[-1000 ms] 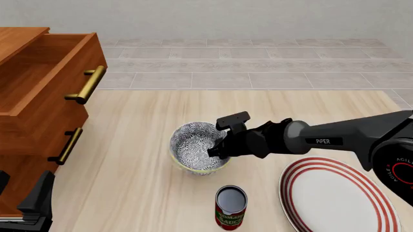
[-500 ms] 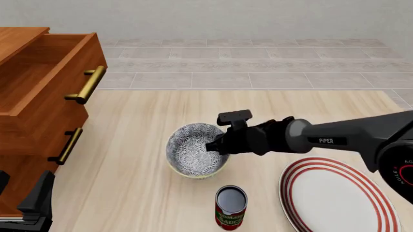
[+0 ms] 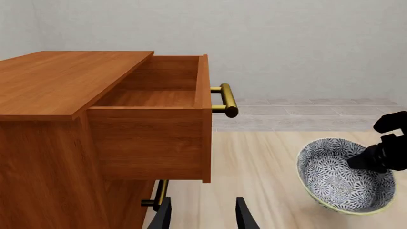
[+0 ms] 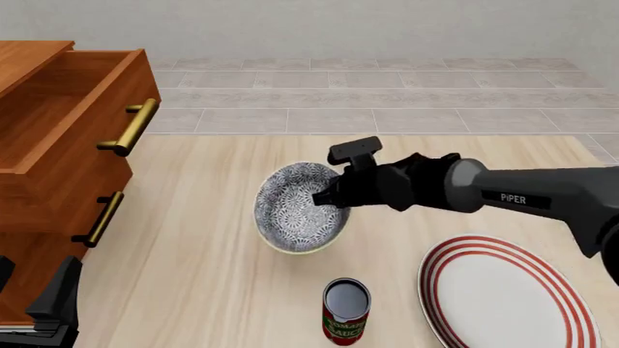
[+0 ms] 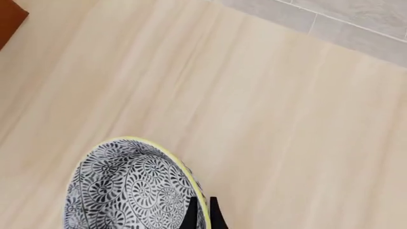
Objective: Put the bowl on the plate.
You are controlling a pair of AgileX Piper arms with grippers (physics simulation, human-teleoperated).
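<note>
The right gripper [image 4: 327, 197] is pinched on the rim of the tilted, lifted bowl [image 4: 295, 212]; carrying it to the plate [image 4: 508, 301] remains

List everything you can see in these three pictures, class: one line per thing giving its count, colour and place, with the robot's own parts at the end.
Round deep blue-grey floral bowl: one, yellowish rim, tilted at the table's middle, rim pinched by the right gripper.
Large flat white plate: one, red rings, near right of the table.
Small red-labelled can: one, upright, near side of the bowl.
Brown wooden cabinet: one, left side, top drawer open, brass handles.
Light wooden table: one, under everything.
Right gripper: one, black, fingers shut on the bowl's rim.
Left gripper: one, black, fingers open, low beside the cabinet.
</note>
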